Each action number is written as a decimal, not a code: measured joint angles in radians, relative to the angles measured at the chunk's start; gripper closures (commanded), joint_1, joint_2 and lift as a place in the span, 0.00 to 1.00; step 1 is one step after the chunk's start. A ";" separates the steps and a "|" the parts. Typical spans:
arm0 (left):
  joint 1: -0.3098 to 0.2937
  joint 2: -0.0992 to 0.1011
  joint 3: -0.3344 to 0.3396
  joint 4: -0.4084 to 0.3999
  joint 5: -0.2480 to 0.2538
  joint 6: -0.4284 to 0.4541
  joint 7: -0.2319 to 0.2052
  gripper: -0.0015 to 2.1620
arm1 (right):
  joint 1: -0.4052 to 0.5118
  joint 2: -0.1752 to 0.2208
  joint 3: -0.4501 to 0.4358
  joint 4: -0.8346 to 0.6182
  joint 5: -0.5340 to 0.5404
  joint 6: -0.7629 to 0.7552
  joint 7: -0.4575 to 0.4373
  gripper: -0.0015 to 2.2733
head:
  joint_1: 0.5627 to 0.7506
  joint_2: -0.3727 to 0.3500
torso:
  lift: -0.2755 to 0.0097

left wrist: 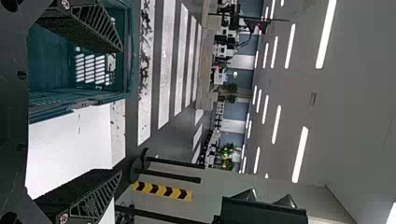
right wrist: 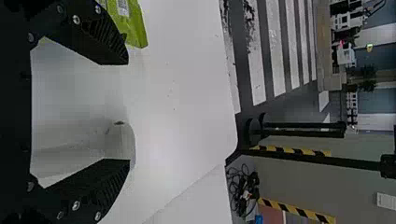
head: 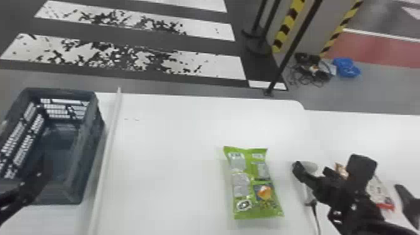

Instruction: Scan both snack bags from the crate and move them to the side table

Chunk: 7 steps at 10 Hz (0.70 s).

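the left pincer (head: pixel 31 184), spread, hangs over the crate (head: pixel 90 137); the right pincer (head: pixel 348 179), also spread, partly blocks the scanner (head: pixel 310 167) and a pale bag (head: pixel 378 191). between pincers, the green bag (head: pixel 253 184) lies on the tabletop (head: pixel 172 140).

Even, fairly bright light falls on the smooth white tabletop (head: pixel 172 140), which looks almost washed out in the head view, with a soft glow toward four o'clock. At five o'clock, the glossy green plastic snack bag (head: pixel 251 200) throws only a faint, soft-edged shadow toward its nine o'clock side; its small print is smeared. At nine o'clock, the dark blue-grey plastic crate (head: pixel 90 140) is dim inside, brighter through its lattice slots. In the left wrist view, long white ceiling lights (left wrist: pixel 326 32) glare against dull grey, and distant furnishings blur together.
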 measured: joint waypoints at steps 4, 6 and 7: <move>0.003 -0.002 0.000 0.011 0.000 0.000 -0.005 0.04 | -0.028 -0.069 -0.049 0.153 -0.023 -0.031 0.105 0.02 | 0.70 0.08 | 0.86; 0.007 -0.002 0.000 0.011 0.000 -0.003 -0.007 0.04 | -0.064 -0.103 -0.075 0.239 -0.045 -0.028 0.194 0.02 | 0.70 0.06 | 0.86; 0.007 -0.002 0.000 0.010 0.000 -0.003 -0.007 0.04 | -0.080 -0.120 -0.080 0.277 -0.052 -0.027 0.227 0.02 | 0.70 0.06 | 0.86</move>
